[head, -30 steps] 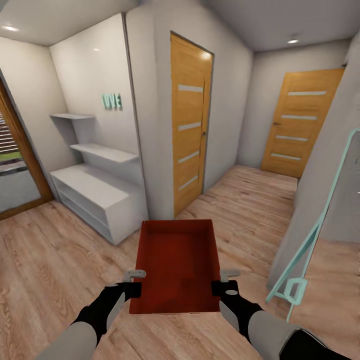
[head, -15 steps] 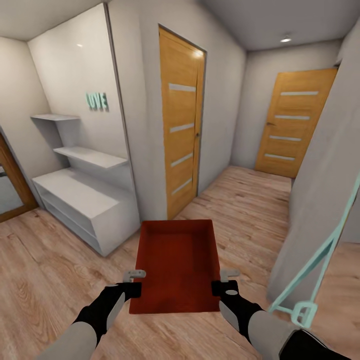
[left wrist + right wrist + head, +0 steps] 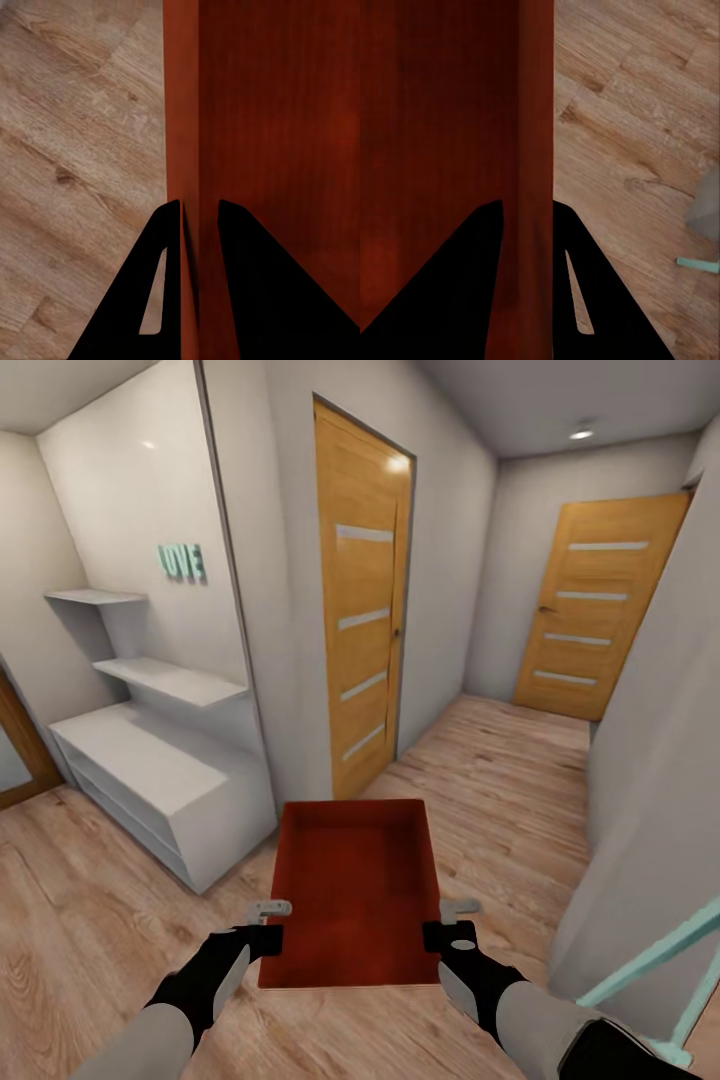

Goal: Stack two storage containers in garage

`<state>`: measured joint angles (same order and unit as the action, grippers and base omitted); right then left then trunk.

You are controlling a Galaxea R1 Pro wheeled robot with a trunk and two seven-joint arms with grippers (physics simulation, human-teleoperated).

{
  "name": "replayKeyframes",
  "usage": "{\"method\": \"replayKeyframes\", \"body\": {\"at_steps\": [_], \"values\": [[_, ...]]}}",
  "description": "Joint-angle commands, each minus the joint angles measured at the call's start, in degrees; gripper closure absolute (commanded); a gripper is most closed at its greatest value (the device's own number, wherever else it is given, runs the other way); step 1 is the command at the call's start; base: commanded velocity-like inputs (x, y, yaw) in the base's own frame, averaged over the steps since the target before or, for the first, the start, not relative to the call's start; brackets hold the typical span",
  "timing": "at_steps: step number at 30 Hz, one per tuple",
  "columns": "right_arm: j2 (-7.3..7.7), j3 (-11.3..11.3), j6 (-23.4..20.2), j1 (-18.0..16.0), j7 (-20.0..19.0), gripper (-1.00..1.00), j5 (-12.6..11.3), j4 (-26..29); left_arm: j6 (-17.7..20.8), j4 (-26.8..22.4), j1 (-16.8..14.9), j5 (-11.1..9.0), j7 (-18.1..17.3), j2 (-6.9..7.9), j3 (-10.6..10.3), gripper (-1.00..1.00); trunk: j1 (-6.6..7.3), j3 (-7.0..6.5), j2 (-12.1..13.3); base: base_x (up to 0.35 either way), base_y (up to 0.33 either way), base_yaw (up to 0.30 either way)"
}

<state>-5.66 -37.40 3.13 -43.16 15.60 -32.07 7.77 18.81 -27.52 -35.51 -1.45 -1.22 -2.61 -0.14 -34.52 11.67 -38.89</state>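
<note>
One orange-red storage container [image 3: 352, 890] hangs in front of me over the light wood-plank floor, carried between both arms. My left gripper [image 3: 272, 925] is shut on its left wall [image 3: 182, 150], one finger inside and one outside. On the opposite side my right gripper [image 3: 448, 925] is shut on the right wall [image 3: 535, 150] the same way. The bin is open-topped and holds nothing. The second container is out of view.
A hallway runs ahead with a light-wood door [image 3: 365, 600] on the left wall and another door [image 3: 595, 610] at the far end. White low shelving [image 3: 160, 775] stands at left below teal LOVE letters [image 3: 181, 561]. A teal frame [image 3: 660, 980] leans at lower right.
The whole view has shifted: the shelving and teal frame slid outward and the doors drew closer, so the camera moved forward. The container stays held the same between both grippers.
</note>
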Motion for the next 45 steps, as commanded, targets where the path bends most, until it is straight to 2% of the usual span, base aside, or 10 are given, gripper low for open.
{"method": "replayKeyframes", "body": {"at_steps": [1, 27, 45], "values": [[0.49, 2.68, 2.59, -0.08, 1.98, 1.0, 0.42, 0.05, 0.35, 0.01, 0.0, -0.49, 0.16, 0.06, 0.4, 1.0, -0.05, 0.08, -0.07, 0.321, 0.0, 0.0], [0.67, 2.77, 2.51, -0.08, 1.98, 1.0, 0.36, 0.05, 0.35, 0.01, 0.0, -0.49, 0.16, 0.06, 0.4, 1.0, -0.05, 0.08, -0.07, 0.322, 0.0, -0.004], [0.65, 2.77, 2.5, -0.08, 1.98, 1.0, 0.37, 0.05, 0.36, 0.01, 0.0, -0.49, 0.16, 0.06, 0.4, 1.0, -0.05, 0.08, -0.07, 0.322, 0.0, -0.21]]}}
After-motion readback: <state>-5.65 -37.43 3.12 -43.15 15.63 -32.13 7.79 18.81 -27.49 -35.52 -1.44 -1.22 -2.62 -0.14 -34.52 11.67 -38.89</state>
